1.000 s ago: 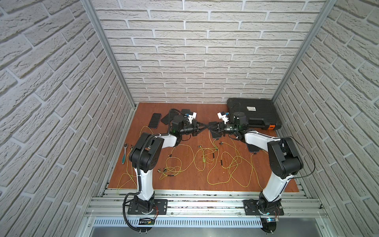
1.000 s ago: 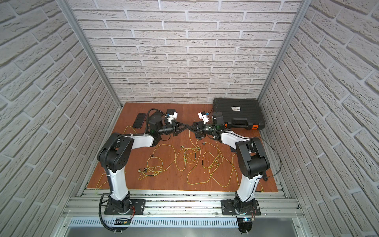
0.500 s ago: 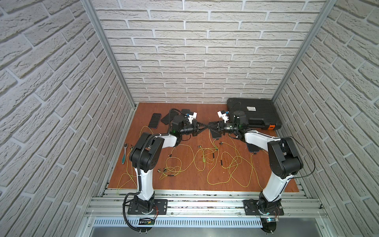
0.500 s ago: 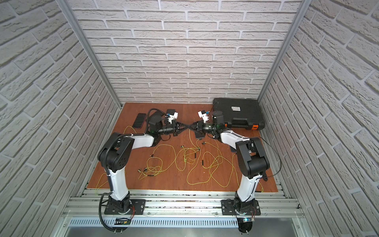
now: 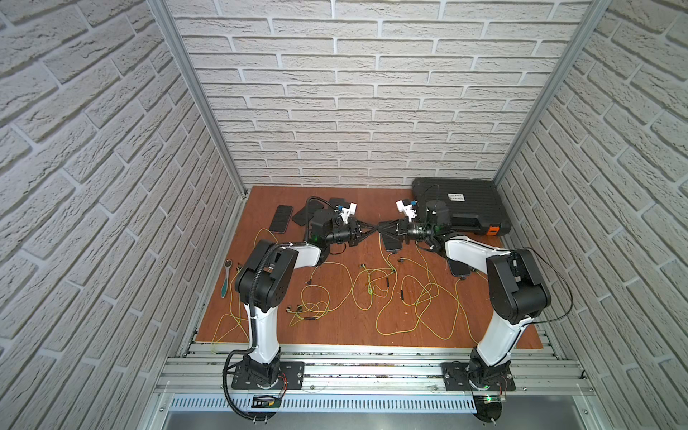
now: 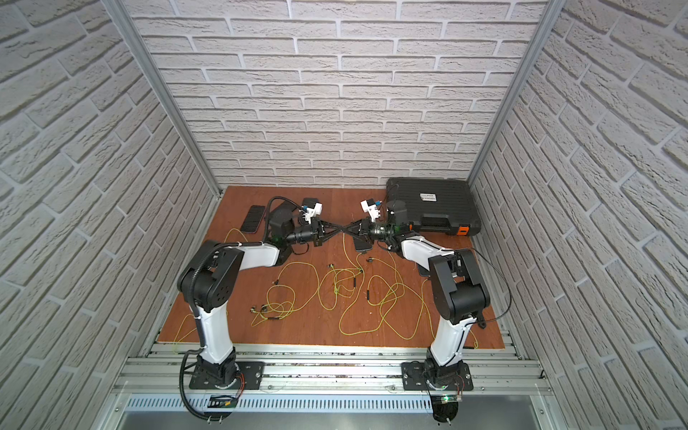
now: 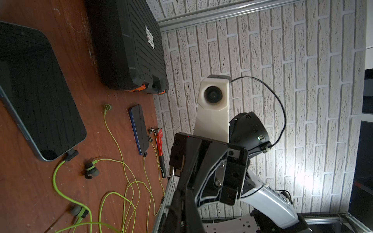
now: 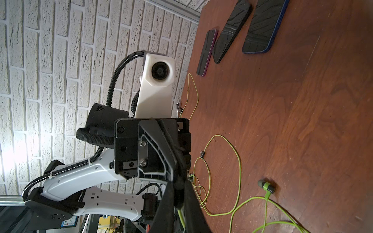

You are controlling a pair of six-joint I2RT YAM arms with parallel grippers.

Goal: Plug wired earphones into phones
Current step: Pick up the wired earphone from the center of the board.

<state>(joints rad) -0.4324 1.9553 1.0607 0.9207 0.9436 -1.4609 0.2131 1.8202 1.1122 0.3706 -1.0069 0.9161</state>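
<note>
Above the table's middle, in both top views, my left gripper (image 5: pixel 374 228) and right gripper (image 5: pixel 382 227) meet tip to tip. Both are shut on a small dark earphone plug (image 8: pixel 178 184). Its yellow-green cord (image 8: pixel 181 218) trails back between the right fingers and hangs to the table (image 5: pixel 380 244). My left gripper (image 7: pixel 181 201) shows no gap in its wrist view. One phone (image 7: pixel 40 90) lies below with a plug (image 7: pixel 69 156) in it. A second phone (image 7: pixel 139 129) lies near the right arm. Three more phones (image 8: pixel 264 26) (image 8: pixel 232 30) (image 8: pixel 206 52) lie at the far left.
A ribbed black case (image 5: pixel 461 208) with orange latches stands at the back right. Loose yellow-green earphone cords (image 5: pixel 409 298) sprawl over the wooden table (image 5: pixel 353 331). A teal-handled ratchet (image 5: pixel 226 279) lies by the left edge, and a red-handled tool (image 7: pixel 159 141) by the right one.
My right gripper has stayed at the left gripper's tips and has shut there. The left gripper has stayed shut and almost still.
</note>
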